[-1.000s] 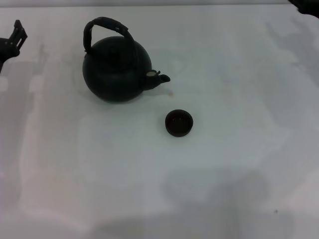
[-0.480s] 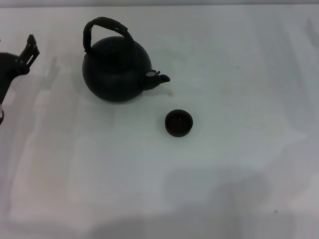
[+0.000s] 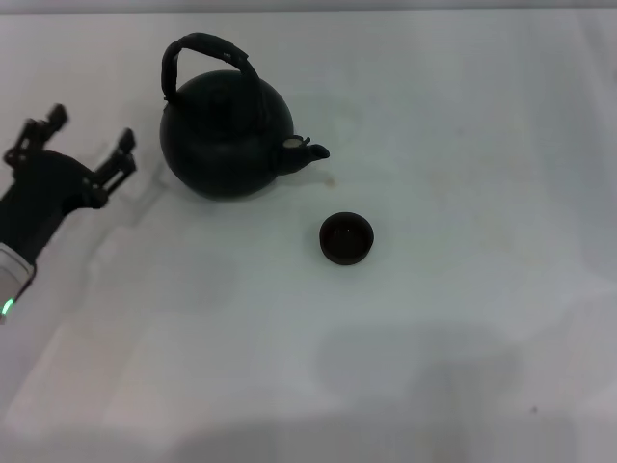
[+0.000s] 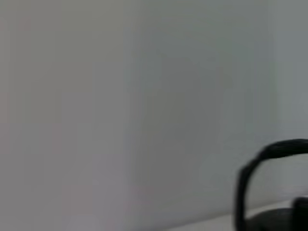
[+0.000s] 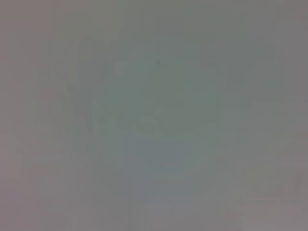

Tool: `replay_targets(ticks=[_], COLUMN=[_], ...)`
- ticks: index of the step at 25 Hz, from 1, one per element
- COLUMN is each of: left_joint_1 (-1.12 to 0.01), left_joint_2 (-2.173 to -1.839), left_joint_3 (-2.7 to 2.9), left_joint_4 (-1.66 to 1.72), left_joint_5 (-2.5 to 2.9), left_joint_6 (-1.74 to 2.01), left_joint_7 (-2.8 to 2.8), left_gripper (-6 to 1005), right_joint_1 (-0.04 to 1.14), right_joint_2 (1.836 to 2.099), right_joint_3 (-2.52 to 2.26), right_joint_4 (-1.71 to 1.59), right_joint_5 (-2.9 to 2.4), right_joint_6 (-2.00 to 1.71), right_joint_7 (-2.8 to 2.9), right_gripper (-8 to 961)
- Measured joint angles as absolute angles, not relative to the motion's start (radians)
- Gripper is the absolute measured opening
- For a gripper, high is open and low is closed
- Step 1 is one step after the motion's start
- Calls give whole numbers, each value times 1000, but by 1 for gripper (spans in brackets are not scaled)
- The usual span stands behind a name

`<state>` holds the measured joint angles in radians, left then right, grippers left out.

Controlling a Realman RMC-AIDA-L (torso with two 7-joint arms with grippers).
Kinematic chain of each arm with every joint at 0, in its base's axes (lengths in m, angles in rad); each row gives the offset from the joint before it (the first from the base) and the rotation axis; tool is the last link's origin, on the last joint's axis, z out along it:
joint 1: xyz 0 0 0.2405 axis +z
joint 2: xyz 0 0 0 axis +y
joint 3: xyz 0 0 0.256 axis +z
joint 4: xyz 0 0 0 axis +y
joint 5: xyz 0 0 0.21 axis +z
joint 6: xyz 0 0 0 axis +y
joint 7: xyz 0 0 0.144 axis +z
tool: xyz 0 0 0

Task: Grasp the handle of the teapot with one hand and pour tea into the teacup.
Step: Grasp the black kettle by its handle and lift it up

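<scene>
Right, as it stands:
Teapot: round, matte black, upright on the white bench, toward far edge, left of centre. Stubby spout aims to robot's right.
Handle: black hoop arching over pot top; nothing touching it. Also seen in left wrist view, partly cut off.
Teacup: small, dark, upright; near the spout but apart from pot, nearer the front edge.
Left gripper: over bench's left side, near the pot w/o touching; fingers spread wide, holding nothing.
Right gripper: out of sight; its wrist cam shows only blank grey.
</scene>
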<state>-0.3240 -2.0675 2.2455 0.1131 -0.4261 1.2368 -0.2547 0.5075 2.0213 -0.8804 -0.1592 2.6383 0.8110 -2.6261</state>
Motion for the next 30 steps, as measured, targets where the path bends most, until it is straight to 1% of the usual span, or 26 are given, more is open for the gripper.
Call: replay_targets(ticks=[11, 23, 30], left_joint_1=[-382, -509, -552], left_joint_2=[-2065, -2069, -2071], left_joint_3=[2239, 2235, 2243], left_joint_4=[100, 58, 60], left_joint_5=[-381, -411, -404], left_joint_6=[1251, 1182, 1110], left_joint_7=[-279, -269, -237], left_gripper=[874, 866, 862], right_joint_1=[513, 516, 517], right_joint_2=[2022, 2024, 2025], right_joint_3=[-880, -879, -879], right_joint_4=[-144, -144, -141], right_joint_5=[2637, 2641, 2642], right_joint_6=[810, 802, 802], right_joint_7=[-2626, -2626, -2626], right_gripper=[840, 840, 841])
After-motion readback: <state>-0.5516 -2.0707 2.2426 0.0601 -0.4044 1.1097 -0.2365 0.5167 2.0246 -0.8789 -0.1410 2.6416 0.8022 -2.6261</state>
